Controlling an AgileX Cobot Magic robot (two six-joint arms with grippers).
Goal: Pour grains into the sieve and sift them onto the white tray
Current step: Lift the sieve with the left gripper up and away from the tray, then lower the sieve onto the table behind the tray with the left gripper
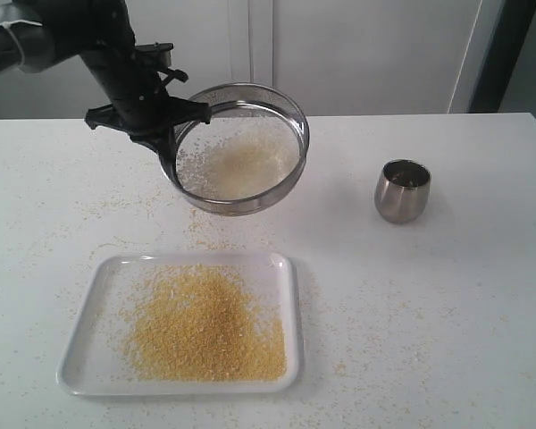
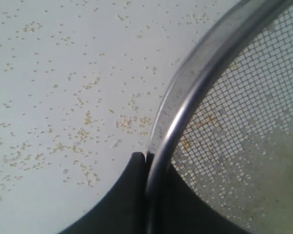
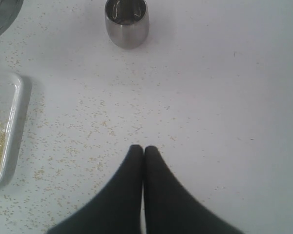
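My left gripper [image 1: 168,136] is shut on the rim of the round steel sieve [image 1: 241,147], holding it tilted in the air beyond the white tray [image 1: 89,362]. Pale whitish grains [image 1: 241,165] lie on the sieve's mesh. A heap of golden-yellow grains [image 1: 205,326] covers the tray's middle and right. In the left wrist view the black fingers [image 2: 132,195] clamp the sieve rim [image 2: 185,102], with grains on the mesh [image 2: 254,161]. My right gripper [image 3: 143,149] hovers shut and empty over the table, out of the exterior view. The tray's edge [image 3: 12,126] shows in the right wrist view.
A small rounded steel cup [image 1: 402,189] stands upright on the table to the right of the sieve, also seen as the cup [image 3: 127,22] in the right wrist view. Stray grains [image 1: 107,210] are scattered over the white table around the tray.
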